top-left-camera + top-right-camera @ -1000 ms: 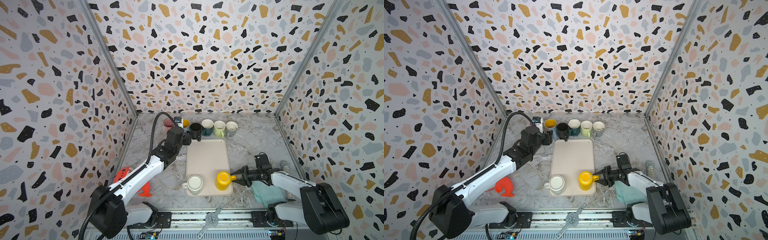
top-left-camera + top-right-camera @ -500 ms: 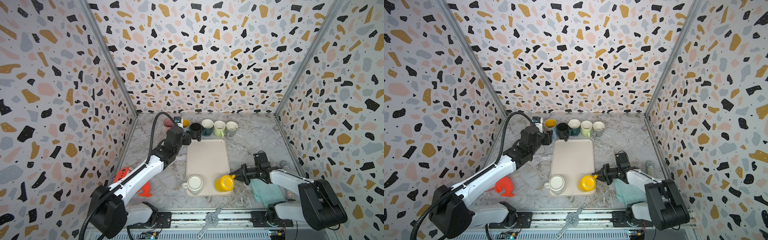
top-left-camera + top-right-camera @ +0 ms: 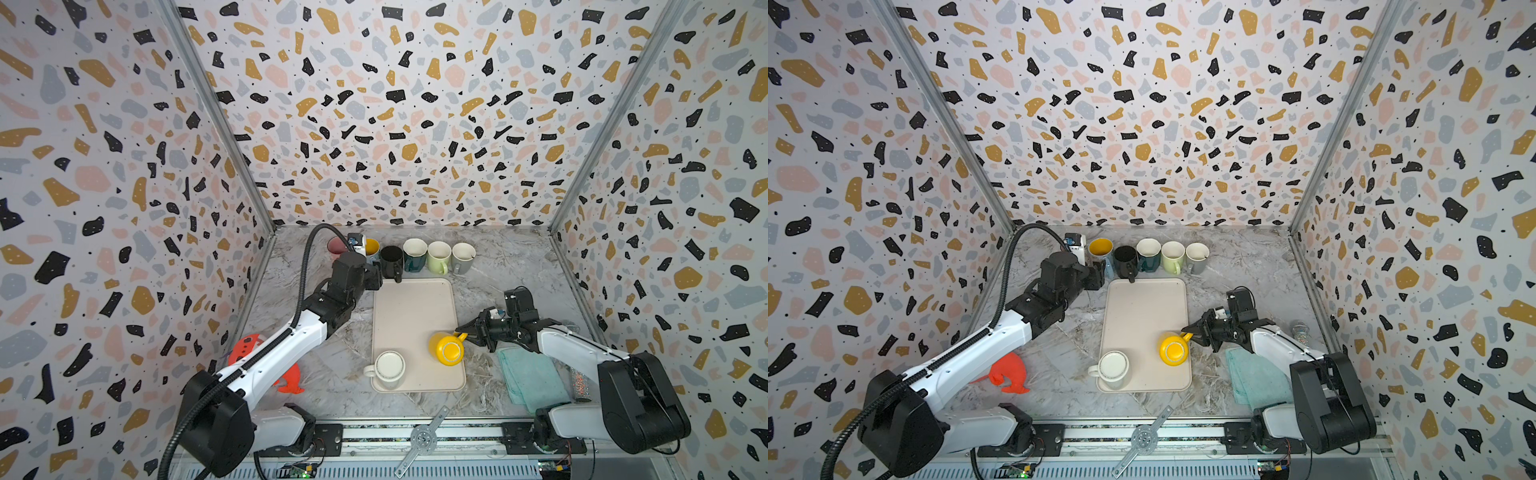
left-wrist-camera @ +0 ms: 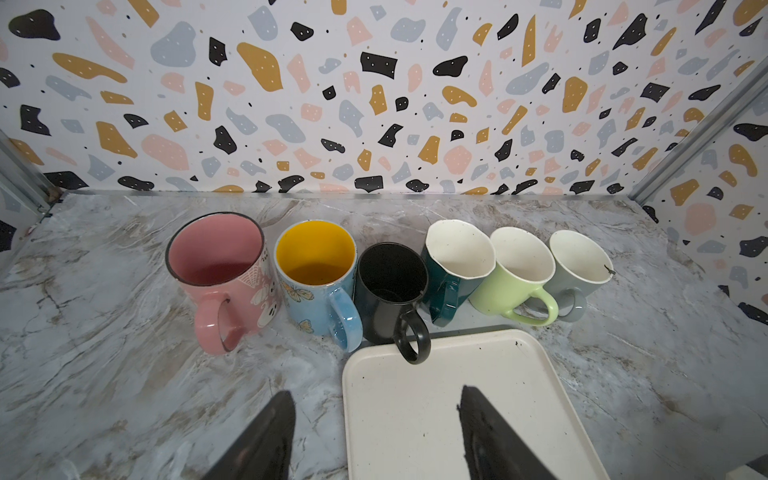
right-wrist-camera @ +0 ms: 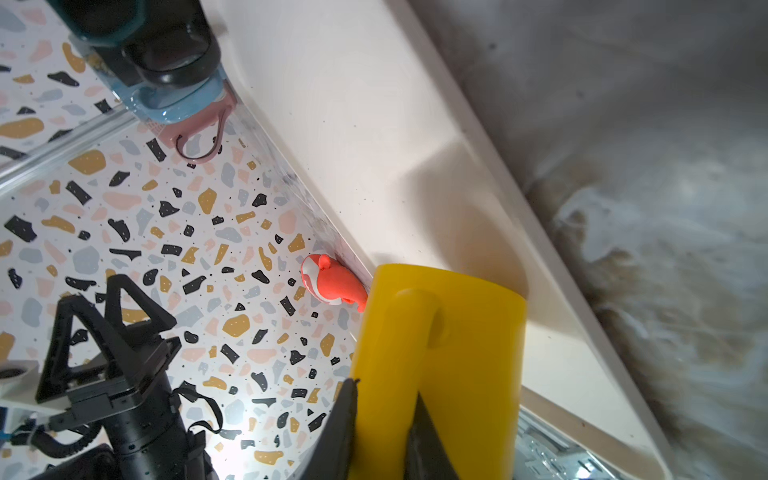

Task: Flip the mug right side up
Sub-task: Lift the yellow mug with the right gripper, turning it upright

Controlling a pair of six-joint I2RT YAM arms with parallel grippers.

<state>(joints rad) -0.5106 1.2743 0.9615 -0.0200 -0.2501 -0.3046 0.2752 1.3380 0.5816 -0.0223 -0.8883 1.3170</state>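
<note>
Change, mug: a second ago the yellow mug (image 3: 445,349) stood straight on the tray (image 3: 411,307). Now I've got it tipped right over, with one round end turned up and toward the front.
Change, right arm: the right gripper (image 3: 462,332) sat looser about the handle back then. Now it is pinched down on it.
Change, left arm: none that I can spot, it's in the same place as before.
Mug against gripper: the handle points right and slightly back, straight into the right gripper. In the right wrist view it runs down between the two black fingers (image 5: 345,415), which clamp it from both sides.
Mug, place: front right part of the tray, close to the right rim. I cannot tell whether its low edge touches the tray.
Left gripper (image 4: 376,390): released, jaws part open, over the tray's far left corner and just short of the black mug (image 4: 386,299).
Tray holds: the yellow mug, plus a white mug (image 3: 389,365) standing near the front left corner, handle to the left.
Back row: six mugs on the table beyond the tray, mouths up. They are pink (image 4: 216,249), blue (image 4: 316,299) with a yellow inside, black, teal (image 4: 440,291), green (image 4: 498,295) and grey (image 4: 577,286).
Black mug: its handle hangs over the tray's far rim.
</note>
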